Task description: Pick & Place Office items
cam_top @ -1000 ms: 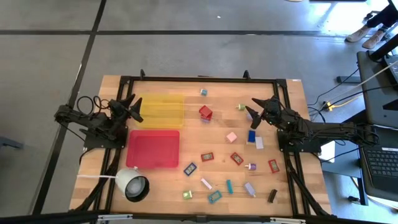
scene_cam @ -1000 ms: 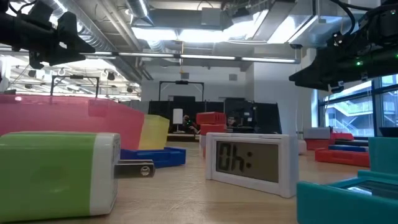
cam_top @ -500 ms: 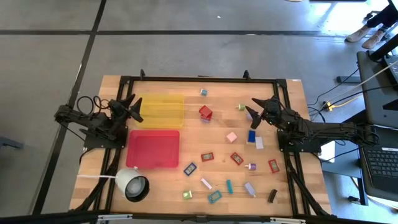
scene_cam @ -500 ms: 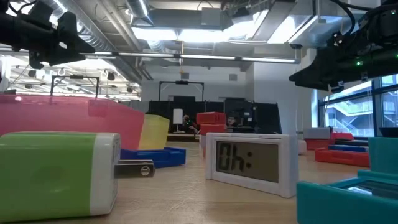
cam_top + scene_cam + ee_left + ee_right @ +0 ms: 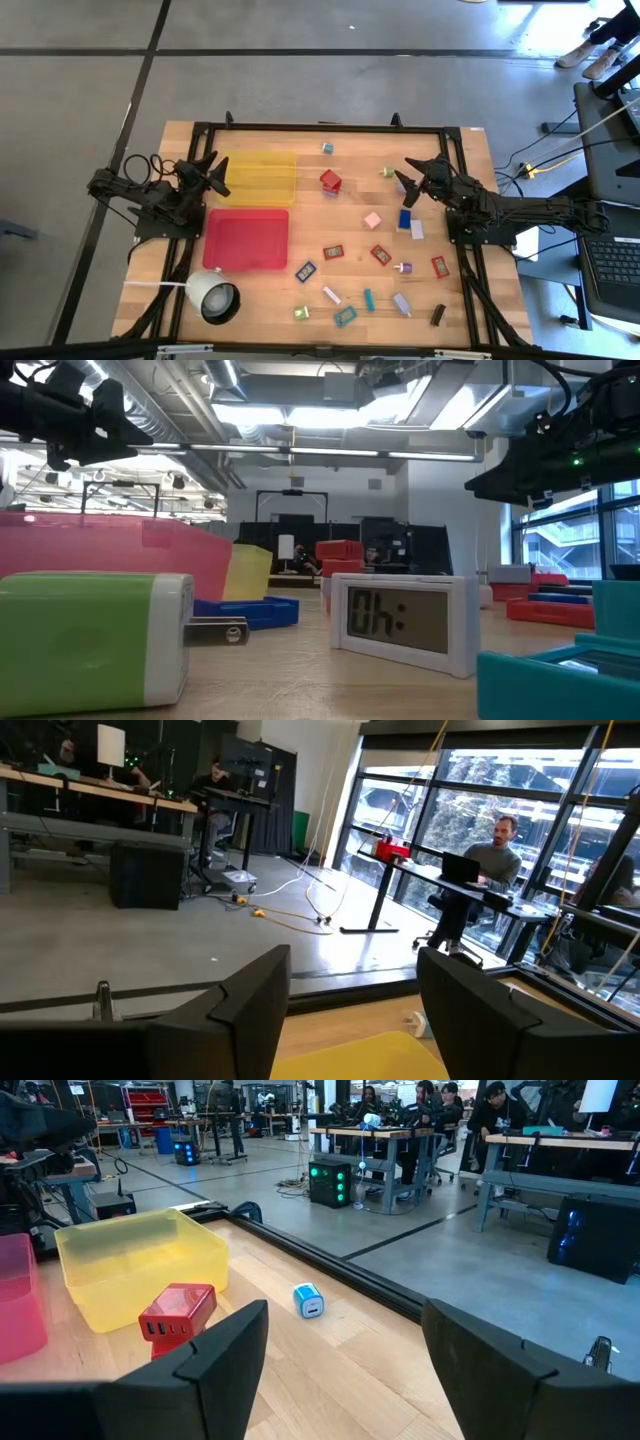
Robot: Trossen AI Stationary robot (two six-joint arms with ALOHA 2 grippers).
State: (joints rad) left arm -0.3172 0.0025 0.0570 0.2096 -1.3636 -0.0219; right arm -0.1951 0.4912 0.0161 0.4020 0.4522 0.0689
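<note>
**A:** Since both trays look bare, nothing's sorted yet, right?

**B:** Yep. Left gripper [image 5: 212, 172] hovers part-open by the yellow tray [image 5: 262, 192], holding nothing. The red tray [image 5: 246, 239] has nothing in it either. Office items [image 5: 372, 221] all sit loose mid-table, and right gripper [image 5: 408, 177] hangs open and unladen above them.

Floor [image 5: 300, 60]: grey concrete, crossed by dark seam lines.
Windows [image 5: 470, 790]: tall panes, daylight and trees outside.
Desks [image 5: 560, 1150]: long rows, people seated at them.
Person [image 5: 480, 880]: sits at a laptop by the windows.
Ceiling [image 5: 300, 400]: exposed ducts, bright strip lights.
Cables [image 5: 290, 910]: trail loosely across the floor.
</note>
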